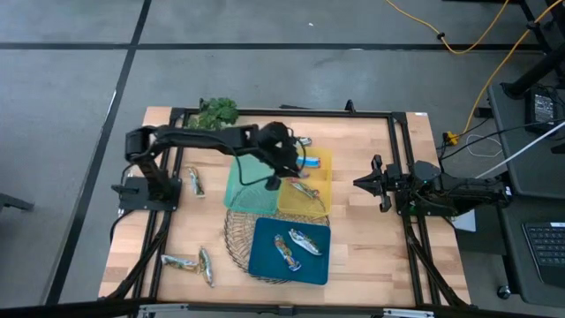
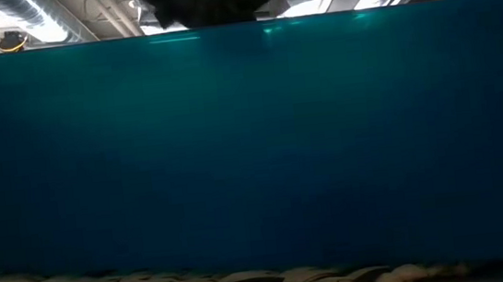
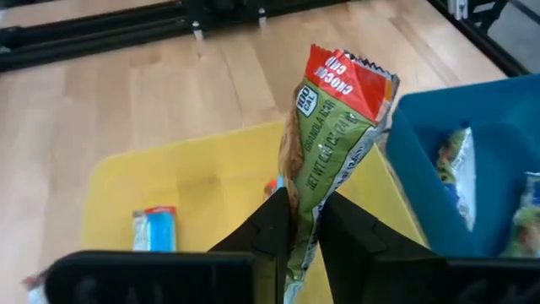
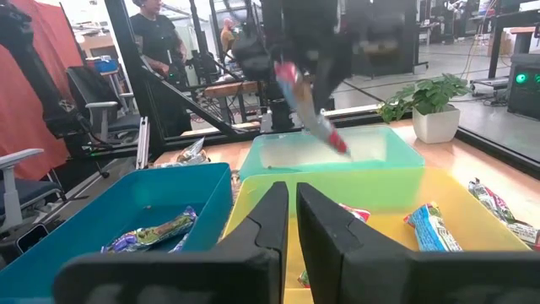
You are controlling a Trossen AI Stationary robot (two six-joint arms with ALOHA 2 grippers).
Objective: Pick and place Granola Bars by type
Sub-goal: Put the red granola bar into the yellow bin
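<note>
the left pincer [image 3: 305, 221] is clamped on a red-and-green granola bar [image 3: 331, 143], hanging above the yellow tray [image 1: 320, 164]. held by its body, the bar could swing or slip and drop into the blue tray [image 1: 265, 256] beside the yellow tray. the right pincer [image 1: 375, 184], shut and empty, waits past the yellow tray. the low view is blocked by the blue tray's wall.

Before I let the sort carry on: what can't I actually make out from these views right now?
- Low view: the blue tray's wall fills it, hiding the table.
- High view: bars too small to read by type; the left arm covers part of the green tray.
- Left wrist view: the held bar is cut off low by the left hand.
</note>
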